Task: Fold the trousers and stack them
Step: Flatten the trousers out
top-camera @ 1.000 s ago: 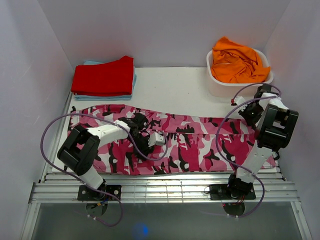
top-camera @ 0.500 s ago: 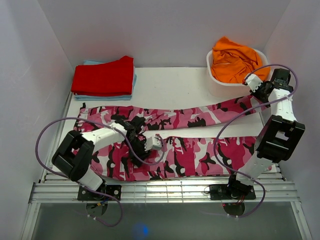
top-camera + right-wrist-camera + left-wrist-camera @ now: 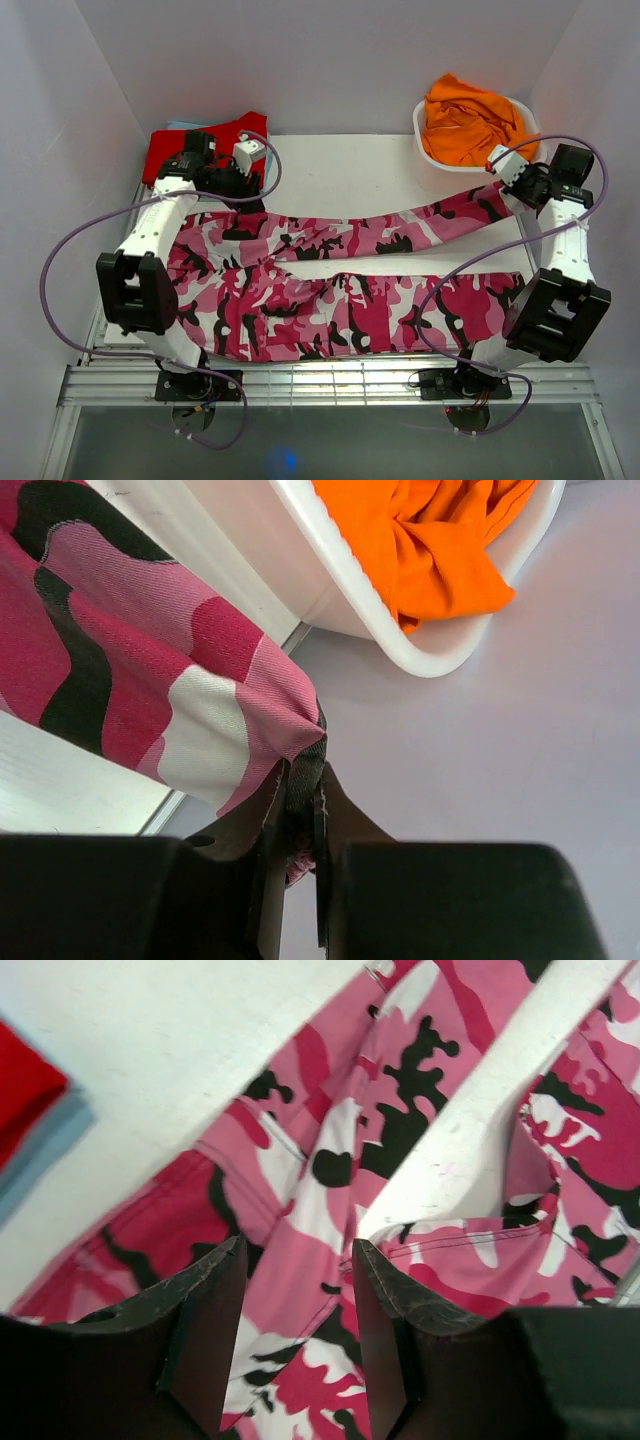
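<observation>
Pink, magenta, white and black camouflage cloth fills most of what I see: the trousers (image 3: 340,290) lie across the white table (image 3: 350,165), waist end to my left and the two legs running off to my right; a strip of bare table shows between the legs. The near leg lies flat along the near edge of the table; the far leg angles up toward the back right corner.

My left gripper (image 3: 232,185) is over the far left part of the trousers, near the waist; from the left wrist its two dark fingers (image 3: 205,1310) stand well apart with nothing between them, only the printed cloth below; I cannot tell whether the tips touch it. Just beyond lies a folded red garment (image 3: 205,150) on top of a light blue one (image 3: 40,1150), at the back left of the table.

My right gripper (image 3: 300,810) is closed tight on the end of the far leg; the hem is pinched between the fingers and the cloth hangs away from them, raised off the table. Just beside it is a white tub (image 3: 400,645) with a crumpled orange garment (image 3: 430,540) in it.
</observation>
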